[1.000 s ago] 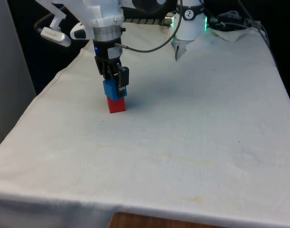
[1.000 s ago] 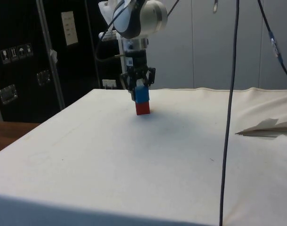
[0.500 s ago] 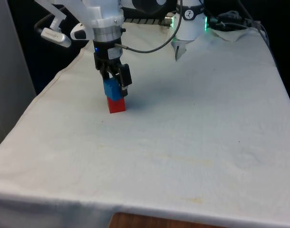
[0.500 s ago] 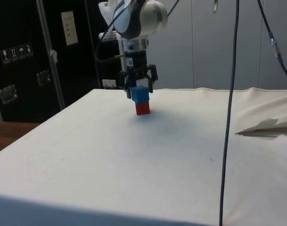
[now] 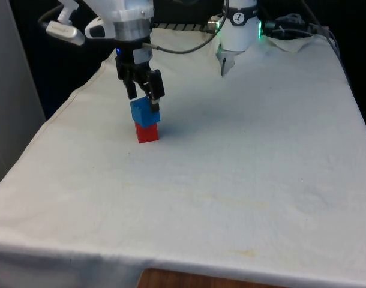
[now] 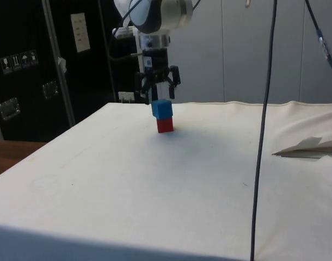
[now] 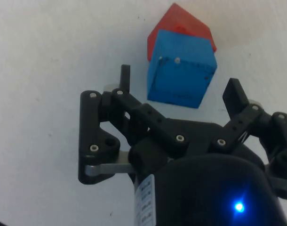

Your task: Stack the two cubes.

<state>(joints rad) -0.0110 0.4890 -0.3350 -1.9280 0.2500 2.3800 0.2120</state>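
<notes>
Blue wooden-looking cube (image 5: 145,112) sitting on top of the red cube (image 5: 147,132), both resting on the bench with the white cloth (image 5: 231,180), near the far corner at the front view's left and well away from the near edge. Same pair visible from the side (image 6: 162,108) and from the wrist (image 7: 181,68), with the red cube (image 7: 181,23) partly covered beneath the blue one. Slightly turned against each other: corners of the red cube peeking out past the blue one, so not perfectly aligned, but carried fully by the lower cube and standing level.

Black two-finger claw (image 5: 141,95) hanging directly above the stack, fingers spread apart and gripping nothing. Gap seen between each fingertip and the blue cube in the side view (image 6: 158,94); one fingertip close to the cube's upper edge in the front view, contact there hard to exclude. In the wrist view (image 7: 179,89), fingers wider than the cube and standing to either side of it, above its top face.

Judging from this: stacking itself done, cube released and stable on its own. Left to do, probably, only a straight lift away from the stack without brushing the blue cube, since a sideways touch could push it off the red one.

No box, bowl or other container on the bench, so nothing to report inside any. Only a crumpled part of cloth (image 6: 310,147) at the bench's far end, well apart from the cubes.
</notes>
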